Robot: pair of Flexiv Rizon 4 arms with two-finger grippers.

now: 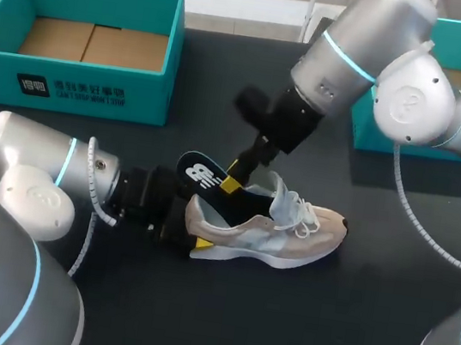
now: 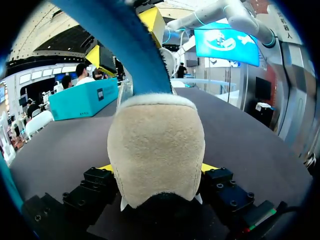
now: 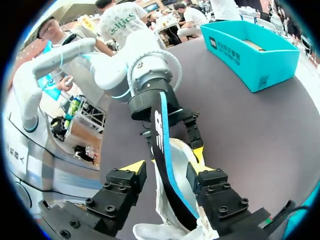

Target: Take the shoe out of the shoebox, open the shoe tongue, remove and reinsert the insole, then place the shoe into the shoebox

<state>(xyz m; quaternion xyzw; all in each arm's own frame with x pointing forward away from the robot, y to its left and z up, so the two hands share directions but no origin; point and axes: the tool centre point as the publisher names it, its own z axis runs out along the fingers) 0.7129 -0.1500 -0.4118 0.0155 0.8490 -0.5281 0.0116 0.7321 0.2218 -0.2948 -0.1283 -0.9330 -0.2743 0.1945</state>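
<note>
Left hand clamping heel, shoe crosswise — toe right

The teal shoebox carries print on its front wall. At the left end is a dark square badge with a pale mark inside, then a row of dark characters over a line of smaller capitals (too fine to spell out with any confidence). The right wrist view shows this panel as a dark badge and dark lettering on the box's wall. The left wrist view gives only a dark patch. The dark blue insole bears a white logo near its raised heel end. The shoe has a pale emblem on its side, which cannot be read.
</note>
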